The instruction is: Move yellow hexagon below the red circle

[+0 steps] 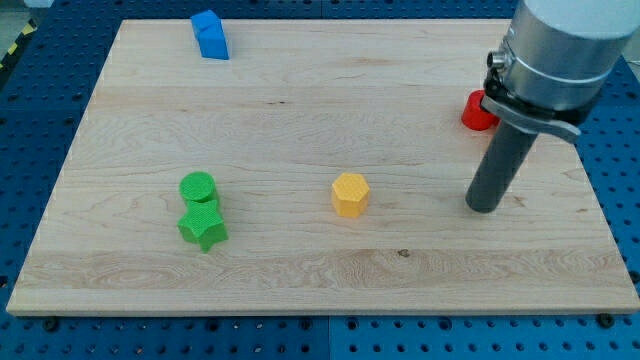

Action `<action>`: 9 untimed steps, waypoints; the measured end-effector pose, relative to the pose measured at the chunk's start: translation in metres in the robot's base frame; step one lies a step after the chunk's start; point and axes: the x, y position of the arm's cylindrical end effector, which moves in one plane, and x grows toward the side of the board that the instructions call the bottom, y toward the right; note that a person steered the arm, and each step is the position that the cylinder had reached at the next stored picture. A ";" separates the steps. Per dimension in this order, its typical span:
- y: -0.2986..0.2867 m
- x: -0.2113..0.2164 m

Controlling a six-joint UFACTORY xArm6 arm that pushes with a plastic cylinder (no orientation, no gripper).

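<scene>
The yellow hexagon (351,194) sits on the wooden board (300,260) a little right of the middle. The red circle (478,111) lies near the view's right, partly hidden behind my arm. My tip (483,207) rests on the board to the right of the yellow hexagon and below the red circle, touching neither block.
A green circle (198,187) and a green star (203,228) sit together at the lower left, touching. A blue block (210,35) stands near the top left edge of the board. A blue perforated table surrounds the board.
</scene>
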 end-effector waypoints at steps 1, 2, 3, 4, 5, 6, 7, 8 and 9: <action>-0.009 0.017; -0.025 0.033; -0.044 0.044; -0.048 0.044; -0.063 0.045; -0.087 0.048; -0.095 0.048; -0.095 0.048; -0.103 0.048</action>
